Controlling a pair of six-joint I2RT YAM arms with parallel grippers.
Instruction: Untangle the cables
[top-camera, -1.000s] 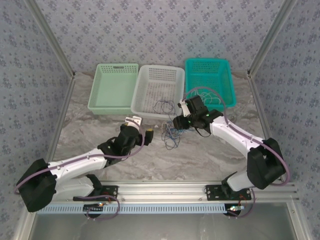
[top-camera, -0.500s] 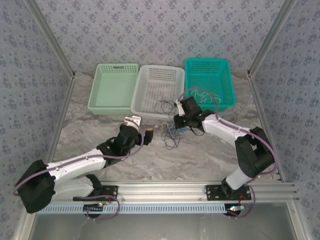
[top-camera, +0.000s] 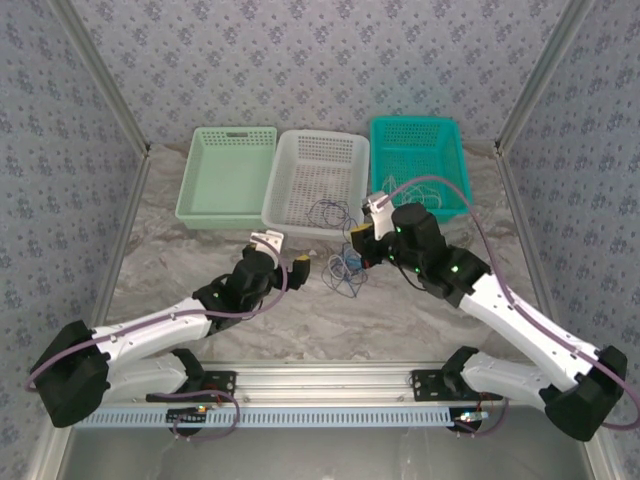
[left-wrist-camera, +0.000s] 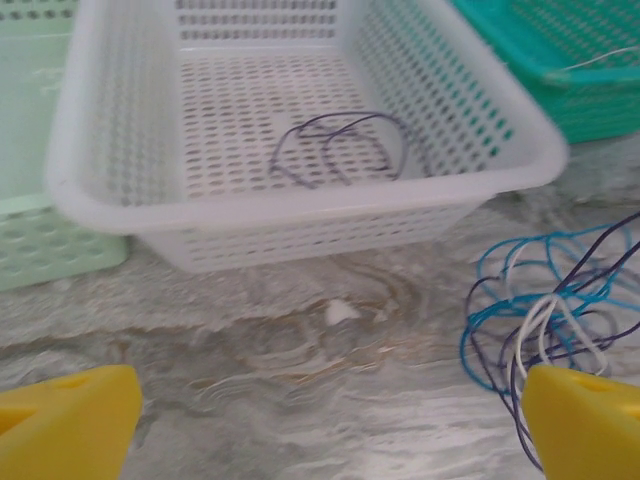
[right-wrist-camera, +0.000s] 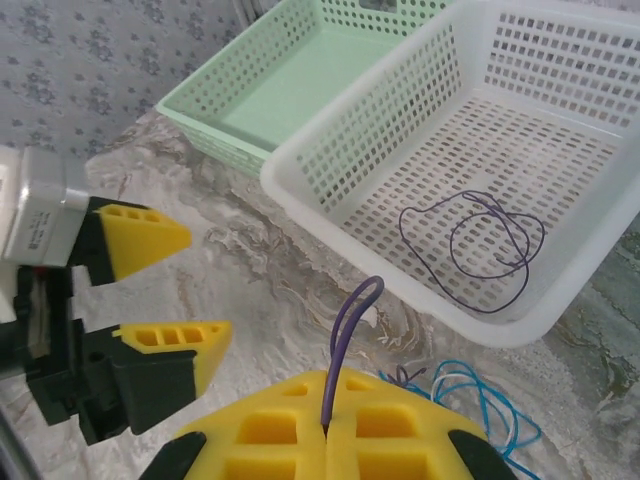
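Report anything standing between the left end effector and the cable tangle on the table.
Nothing visible does: bare table lies between the open left end effector and the cable tangle. The right end effector grips a purple cable.

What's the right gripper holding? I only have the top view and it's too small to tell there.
Observer: The right gripper is shut on a purple loop, which sticks up between its yellow fingers.
Operator: And the left one?
Observer: The left gripper is open with nothing between its fingers. The tangle of blue, purple and white cables lies on the table beside one finger.
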